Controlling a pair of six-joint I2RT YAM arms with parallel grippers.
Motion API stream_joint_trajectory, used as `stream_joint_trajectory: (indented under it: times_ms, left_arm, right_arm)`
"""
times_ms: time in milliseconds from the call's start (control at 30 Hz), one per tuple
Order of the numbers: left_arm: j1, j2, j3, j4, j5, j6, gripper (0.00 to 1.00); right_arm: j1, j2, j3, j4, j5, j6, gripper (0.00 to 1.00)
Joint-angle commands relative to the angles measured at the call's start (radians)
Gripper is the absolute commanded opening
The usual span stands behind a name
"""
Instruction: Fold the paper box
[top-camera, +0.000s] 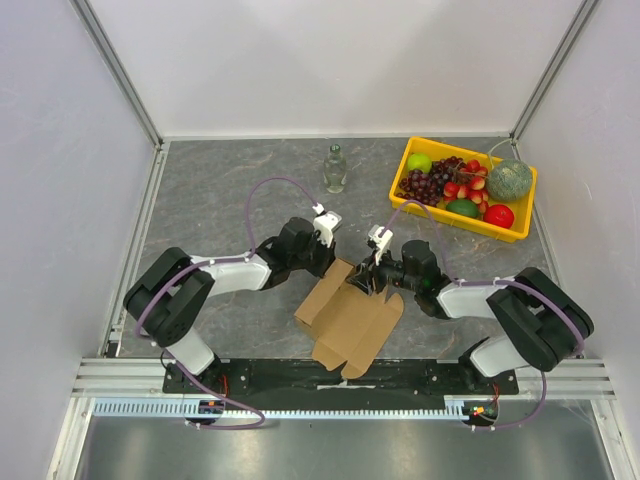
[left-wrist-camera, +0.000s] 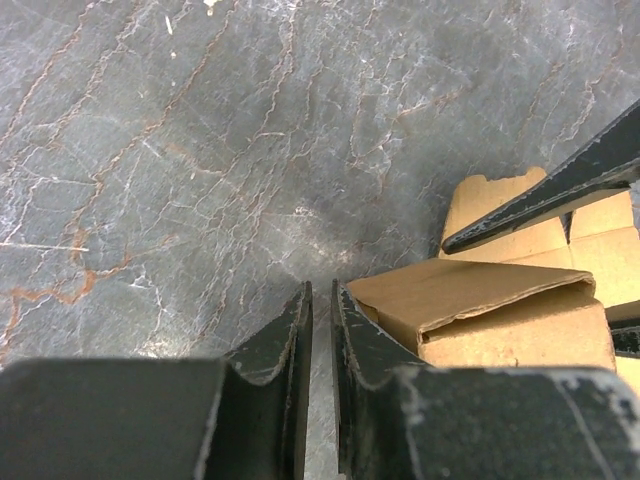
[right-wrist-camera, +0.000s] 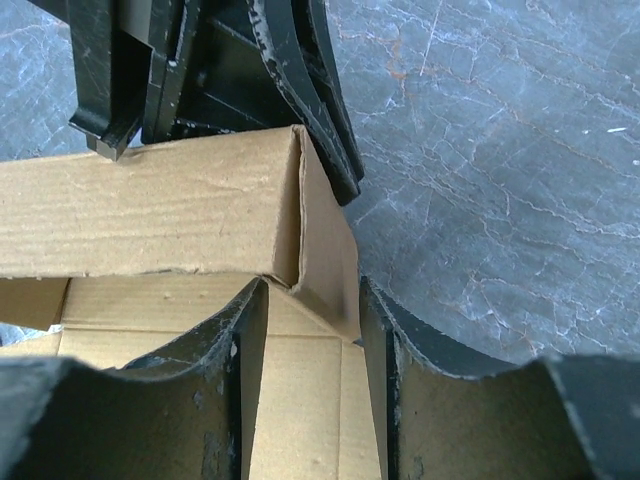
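Note:
The paper box (top-camera: 350, 325) is brown cardboard, lying partly folded on the grey table between the two arms, with one side wall raised into a hollow fold (right-wrist-camera: 150, 210). My right gripper (top-camera: 362, 282) (right-wrist-camera: 312, 285) straddles the end of that raised wall, a finger against each side of it. My left gripper (top-camera: 340, 264) (left-wrist-camera: 321, 288) is at the far side of the same wall. Its jaws are almost together with only a thin slit and bare table between them. The box (left-wrist-camera: 480, 300) rests against the outside of its right finger.
A yellow tray (top-camera: 520, 228) of fruit stands at the back right. A small glass bottle (top-camera: 335, 168) stands at the back centre. White walls with metal rails close in the table on three sides.

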Motion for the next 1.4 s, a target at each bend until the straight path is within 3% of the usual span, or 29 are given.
stream_joint_trajectory:
  times_ms: [0, 400, 1367]
  left_arm:
    - [0.007, 0.023, 0.043, 0.018, 0.056, 0.026, 0.18]
    - [0.024, 0.053, 0.064, 0.015, 0.121, 0.029, 0.17]
    - [0.028, 0.055, 0.067, -0.011, 0.175, 0.02, 0.15]
  right_arm:
    - [0.01, 0.017, -0.01, 0.114, -0.02, 0.002, 0.48]
    - [0.039, 0.062, -0.026, 0.213, 0.019, 0.013, 0.45]
    - [0.134, 0.178, -0.123, 0.552, 0.292, 0.047, 0.38]
